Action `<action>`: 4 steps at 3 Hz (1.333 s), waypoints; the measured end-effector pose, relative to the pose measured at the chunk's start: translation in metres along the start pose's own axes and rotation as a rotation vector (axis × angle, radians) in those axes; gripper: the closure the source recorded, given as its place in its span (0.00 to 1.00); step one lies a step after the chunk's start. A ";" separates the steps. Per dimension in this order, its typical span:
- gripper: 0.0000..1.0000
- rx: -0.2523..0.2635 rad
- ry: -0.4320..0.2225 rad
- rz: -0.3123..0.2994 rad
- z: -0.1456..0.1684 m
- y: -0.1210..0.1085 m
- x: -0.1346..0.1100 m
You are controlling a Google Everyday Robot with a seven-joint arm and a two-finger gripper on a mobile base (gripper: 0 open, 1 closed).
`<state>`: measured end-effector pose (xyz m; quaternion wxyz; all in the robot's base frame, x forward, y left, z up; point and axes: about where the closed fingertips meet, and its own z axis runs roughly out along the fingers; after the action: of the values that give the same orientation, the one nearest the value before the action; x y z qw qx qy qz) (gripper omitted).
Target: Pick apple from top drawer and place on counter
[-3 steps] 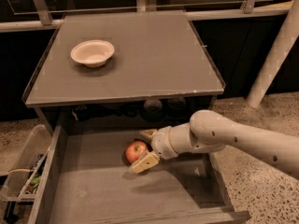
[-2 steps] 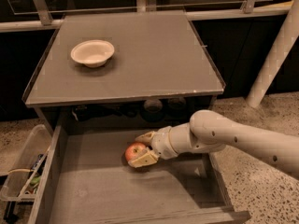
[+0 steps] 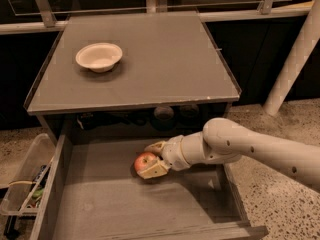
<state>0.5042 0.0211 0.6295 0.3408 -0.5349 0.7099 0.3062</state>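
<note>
The surface [image 3: 165,59], flat and grey-brown, occupies the upper half of the view. Below it, the top drawer [image 3: 100,204] stands pulled open with its flat grey bottom exposed. My arm [image 3: 250,149] enters from the right and crosses the drawer's right wall. A clear plastic bin [image 3: 20,169] sits just outside the drawer's left wall. A white bowl [image 3: 99,56] stands upright on the surface, toward its left rear. My tool [image 3: 148,160] is inside the drawer, low, in its rear half. Its fingers [image 3: 152,170] grasp the apple [image 3: 144,162], one on each side. The apple is in the drawer, near its middle. It touches the bottom.
</note>
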 end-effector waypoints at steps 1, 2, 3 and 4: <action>1.00 0.000 0.000 0.000 0.000 0.000 0.000; 1.00 -0.008 -0.001 -0.013 -0.003 0.004 -0.008; 1.00 -0.018 0.004 -0.031 -0.017 0.008 -0.029; 1.00 -0.018 0.012 -0.059 -0.039 0.010 -0.055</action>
<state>0.4994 0.0224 0.6977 0.3406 -0.5604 0.6930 0.2995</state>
